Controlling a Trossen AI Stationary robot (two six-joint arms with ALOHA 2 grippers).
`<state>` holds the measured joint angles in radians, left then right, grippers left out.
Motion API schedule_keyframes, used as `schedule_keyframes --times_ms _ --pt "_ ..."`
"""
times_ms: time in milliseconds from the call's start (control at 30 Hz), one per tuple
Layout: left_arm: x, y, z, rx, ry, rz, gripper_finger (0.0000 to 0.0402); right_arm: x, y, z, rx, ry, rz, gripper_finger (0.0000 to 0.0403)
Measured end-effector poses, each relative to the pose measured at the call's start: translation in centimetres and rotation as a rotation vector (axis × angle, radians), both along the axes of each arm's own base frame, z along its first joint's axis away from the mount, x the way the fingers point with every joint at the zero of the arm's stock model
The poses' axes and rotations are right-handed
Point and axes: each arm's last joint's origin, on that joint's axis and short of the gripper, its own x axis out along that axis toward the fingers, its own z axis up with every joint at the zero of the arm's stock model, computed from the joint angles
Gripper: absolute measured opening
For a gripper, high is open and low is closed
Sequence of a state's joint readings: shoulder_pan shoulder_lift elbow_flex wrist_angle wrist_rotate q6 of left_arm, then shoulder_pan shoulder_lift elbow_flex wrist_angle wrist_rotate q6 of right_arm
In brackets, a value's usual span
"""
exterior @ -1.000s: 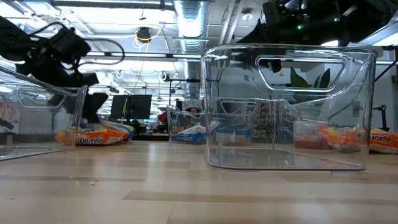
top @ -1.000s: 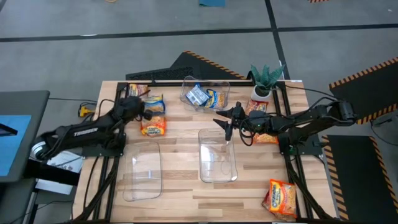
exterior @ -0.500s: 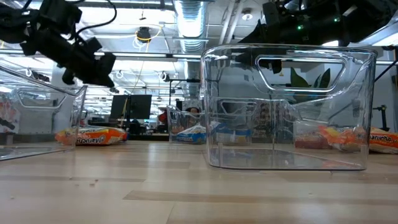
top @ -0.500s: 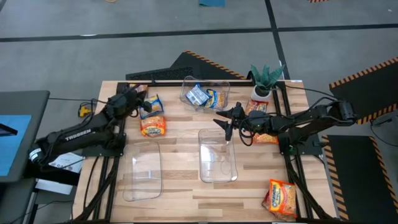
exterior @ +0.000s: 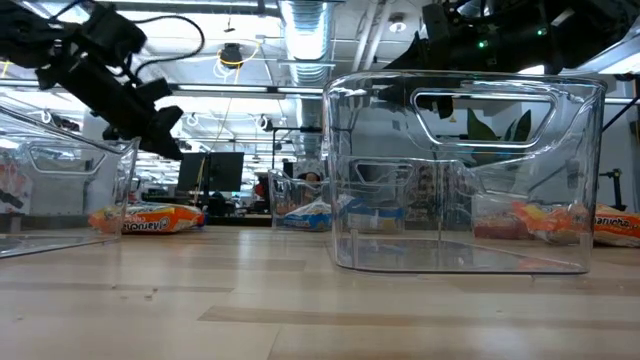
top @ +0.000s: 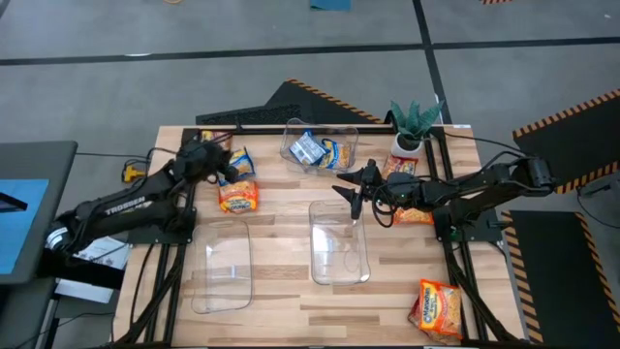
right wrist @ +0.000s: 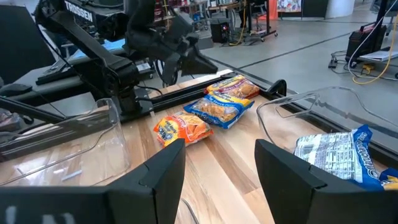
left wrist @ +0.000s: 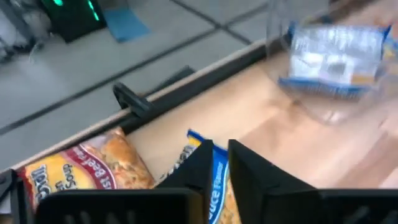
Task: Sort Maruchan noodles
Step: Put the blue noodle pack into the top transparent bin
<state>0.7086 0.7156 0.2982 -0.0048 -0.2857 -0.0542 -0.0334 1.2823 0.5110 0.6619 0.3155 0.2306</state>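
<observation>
Three Maruchan noodles packets lie flat at the far left: a blue-and-yellow one (top: 243,161), an orange one (top: 238,198) and a red-orange one (top: 214,143). My left gripper (top: 229,168) hovers above them, empty, with only a narrow gap between its fingers (left wrist: 200,169); the blue packet (left wrist: 219,186) shows through the gap. My right gripper (top: 354,192) hangs open and empty over the far end of the middle clear bin (top: 339,242). A far bin (top: 320,147) holds blue packets (right wrist: 336,152).
A second clear bin (top: 221,264) stands near left. More packets lie under my right arm (top: 415,211) and at the near right corner (top: 438,308). A potted plant (top: 415,124) stands at the far right. A black bar (left wrist: 134,102) runs along the far edge.
My left gripper has risen from lower down beside the far-left packets and now hangs above them, tipped less steeply downward. The blue packet has shifted and turned slightly; the others lie where they were. My right arm has kept still.
</observation>
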Motion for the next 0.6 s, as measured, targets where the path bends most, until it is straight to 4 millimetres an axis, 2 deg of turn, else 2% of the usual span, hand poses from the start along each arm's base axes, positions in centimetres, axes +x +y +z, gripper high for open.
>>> schedule_keyframes --times_ms 133,300,467,600 --pt "1.3 2.0 0.9 -0.089 0.063 -0.013 0.0102 0.0 0.0 0.0 0.005 -0.001 -0.001 0.0216" --pt "3.7 4.8 1.6 -0.284 0.231 0.009 0.0158 0.0 0.0 0.0 0.007 0.002 -0.001 0.0216" --pt "5.8 6.9 1.5 -0.426 0.368 0.008 0.0178 0.0 0.0 -0.1 0.007 0.004 -0.001 0.0216" --pt "6.9 8.1 1.1 -0.451 0.427 -0.012 0.0178 0.0 0.0 -0.1 0.007 0.013 -0.001 0.0216"
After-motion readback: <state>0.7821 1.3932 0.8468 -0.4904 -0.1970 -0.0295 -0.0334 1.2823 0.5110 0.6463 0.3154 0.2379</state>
